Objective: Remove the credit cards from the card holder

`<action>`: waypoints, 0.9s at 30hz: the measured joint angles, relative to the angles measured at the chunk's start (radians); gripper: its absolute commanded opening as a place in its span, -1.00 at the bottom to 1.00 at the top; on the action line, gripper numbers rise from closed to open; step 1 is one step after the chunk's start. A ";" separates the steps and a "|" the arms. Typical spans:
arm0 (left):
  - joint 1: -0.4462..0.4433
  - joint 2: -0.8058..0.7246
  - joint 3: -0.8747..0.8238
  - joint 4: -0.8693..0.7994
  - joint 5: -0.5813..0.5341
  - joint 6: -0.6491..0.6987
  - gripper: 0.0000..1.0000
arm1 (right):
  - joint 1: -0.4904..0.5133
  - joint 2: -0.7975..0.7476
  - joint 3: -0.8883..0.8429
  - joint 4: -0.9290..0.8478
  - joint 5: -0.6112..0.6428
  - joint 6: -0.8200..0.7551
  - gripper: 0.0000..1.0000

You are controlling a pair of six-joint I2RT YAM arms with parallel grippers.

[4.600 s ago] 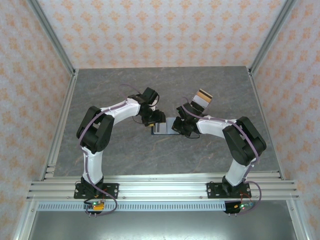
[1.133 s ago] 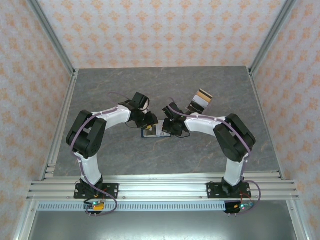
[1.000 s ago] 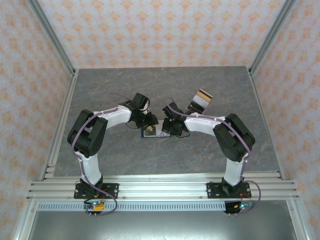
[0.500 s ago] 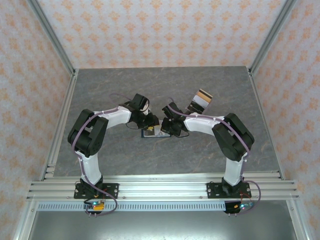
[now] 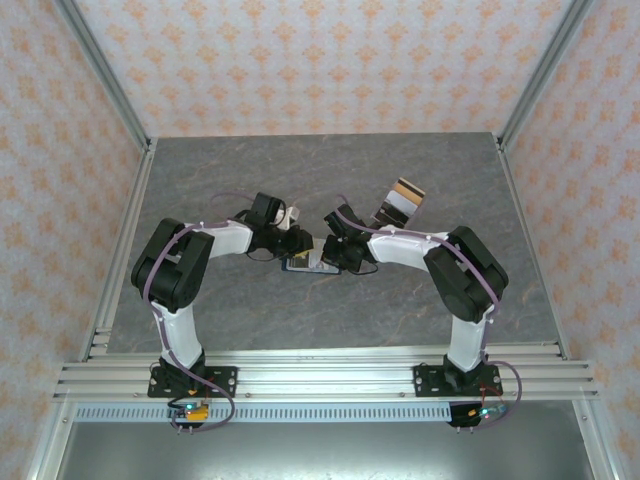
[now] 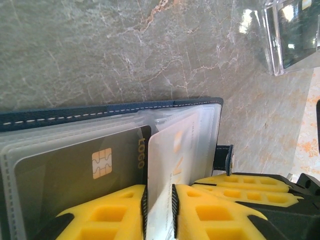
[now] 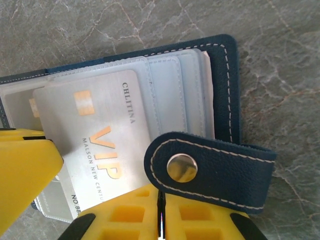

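Spotting card holder lying open on surface midway between both arms, with a stack of credit cards already out, well apart toward the far right

Noting left pincer closing on edge of silver VIP card, partly out of its clear sleeve; right pincer closed tight just under closure tab, apparently bracing the holder, though can't tell if any leather is actually nipped

Judging cards as light, stiff, slick plastic; likely to slip or bow if pinched at a corner, so best gripped flat across the exposed edge and pulled straight along the sleeve

Expecting sleeves to be soft and clingy, and holder light enough to drag along unless pinned

Seeing dark grey chip card left in next sleeve

Can't count further cards behind stacked sleeves; holder mostly hidden by pincers from above; clear object cut off at corner, unidentifiable
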 measured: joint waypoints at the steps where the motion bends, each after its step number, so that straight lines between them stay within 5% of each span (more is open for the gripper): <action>1: 0.000 0.000 -0.002 0.005 0.001 -0.001 -0.65 | 0.000 0.000 0.000 0.000 0.000 0.001 -0.79; 27: 0.042 -0.071 -0.076 0.029 0.020 0.056 -0.86 | 0.000 0.002 0.001 -0.001 0.007 0.024 -0.79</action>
